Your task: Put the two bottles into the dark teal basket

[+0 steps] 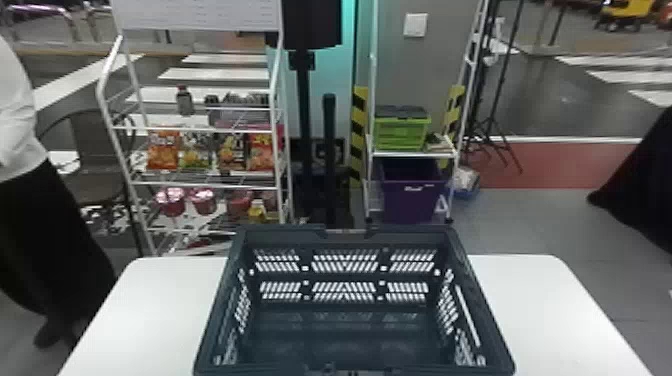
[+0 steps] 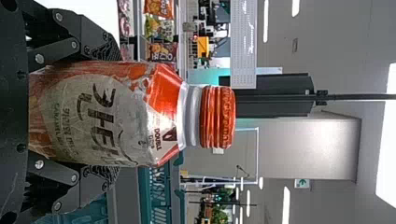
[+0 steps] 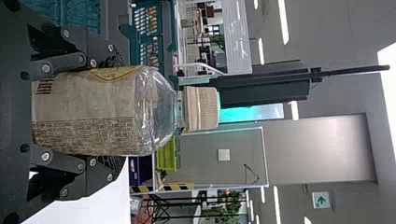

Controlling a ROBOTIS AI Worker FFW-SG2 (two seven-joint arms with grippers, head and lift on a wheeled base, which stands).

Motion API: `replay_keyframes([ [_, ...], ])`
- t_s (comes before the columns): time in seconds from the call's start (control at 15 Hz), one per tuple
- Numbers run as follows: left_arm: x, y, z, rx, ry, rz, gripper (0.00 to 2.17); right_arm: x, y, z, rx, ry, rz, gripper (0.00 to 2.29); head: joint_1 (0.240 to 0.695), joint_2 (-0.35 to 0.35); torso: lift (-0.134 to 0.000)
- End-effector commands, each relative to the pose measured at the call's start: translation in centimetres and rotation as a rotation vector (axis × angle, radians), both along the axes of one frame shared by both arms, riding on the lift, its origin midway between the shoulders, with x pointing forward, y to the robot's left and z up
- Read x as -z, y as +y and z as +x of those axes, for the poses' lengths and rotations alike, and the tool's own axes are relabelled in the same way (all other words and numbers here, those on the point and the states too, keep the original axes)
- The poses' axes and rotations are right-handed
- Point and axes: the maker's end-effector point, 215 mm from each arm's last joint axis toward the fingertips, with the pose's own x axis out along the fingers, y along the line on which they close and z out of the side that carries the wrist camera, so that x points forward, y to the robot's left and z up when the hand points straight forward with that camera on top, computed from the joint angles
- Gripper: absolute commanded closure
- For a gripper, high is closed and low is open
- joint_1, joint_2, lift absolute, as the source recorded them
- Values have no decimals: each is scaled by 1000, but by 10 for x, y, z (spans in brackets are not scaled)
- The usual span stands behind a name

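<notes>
Bottles [image 2: 107,116]: two, each seemingly gripped.

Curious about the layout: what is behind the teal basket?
Behind the basket: a white rack holding snack bags, a black stand and a purple bin. The basket hides part of the far edge of the table.

Bright clg lights [image 2: 388,135] in wrist views, sheen on grey col. [image 2: 308,149], teal glow [image 1: 345,75] in bkgd
</notes>
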Motion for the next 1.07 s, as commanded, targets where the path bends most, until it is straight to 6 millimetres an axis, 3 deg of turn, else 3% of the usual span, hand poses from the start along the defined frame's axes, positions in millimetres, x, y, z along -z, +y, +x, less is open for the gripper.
replay_keyframes([
  [0.0, -1, 0, 0, -2, 0, -1, 2145, 0, 0, 0, 0, 2, 0, 1997, 499, 0, 0],
  [0.6, -2, -1, -1, -2, -2, -2, 2145, -1, 1, -2, -1, 6, -1, 1997, 499, 0, 0],
  [0.8, -1, 0, -1, -2, 0, -2, 2145, -17, 0, 2, -1, -20, 2, 1997, 499, 0, 0],
  [1.0, 1, 0, -2, -4, 2, -5, 2145, -40, -1, 18, -2, -38, -6, 1997, 499, 0, 0],
])
